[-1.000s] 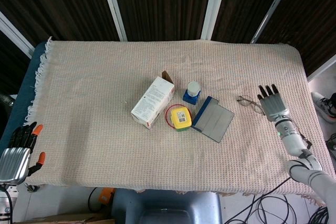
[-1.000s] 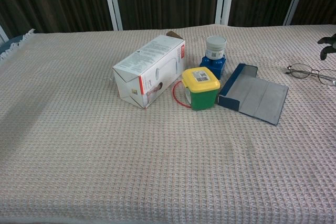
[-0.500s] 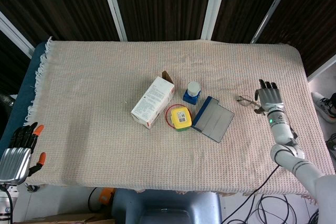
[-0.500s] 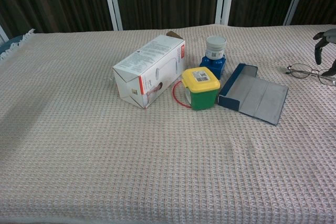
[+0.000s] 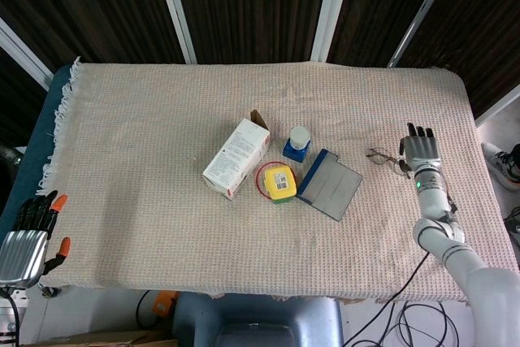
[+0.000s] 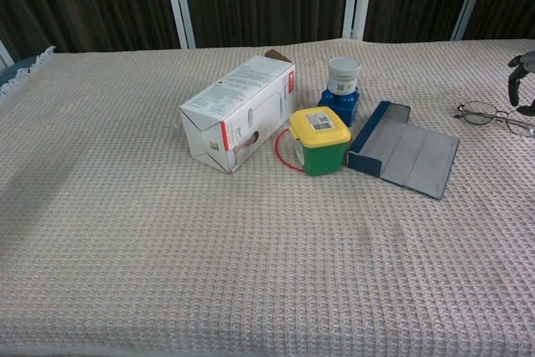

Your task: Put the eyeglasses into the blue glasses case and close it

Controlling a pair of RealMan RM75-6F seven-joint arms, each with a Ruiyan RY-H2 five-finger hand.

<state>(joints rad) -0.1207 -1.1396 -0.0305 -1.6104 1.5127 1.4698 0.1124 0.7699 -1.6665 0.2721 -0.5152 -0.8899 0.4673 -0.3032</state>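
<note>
The eyeglasses (image 5: 387,160) (image 6: 493,116) lie flat on the cloth at the right, thin dark frame, lenses up. The blue glasses case (image 5: 329,184) (image 6: 404,150) lies unfolded just left of them, grey lining up. My right hand (image 5: 421,151) (image 6: 522,69) hovers right beside the glasses on their right side, fingers apart and pointing away, holding nothing. My left hand (image 5: 28,235) hangs off the table's near left corner, fingers spread and empty; the chest view does not show it.
A white carton (image 5: 236,158) (image 6: 240,111), a green tub with a yellow lid (image 5: 278,182) (image 6: 319,140) and a small white jar on a blue block (image 5: 297,144) (image 6: 342,86) stand close to the case's left. The woven cloth (image 5: 146,176) covers the table.
My right hand has shifted a little toward the far edge and drawn in by the glasses' right side. Glasses, case and left hand have not moved.
</note>
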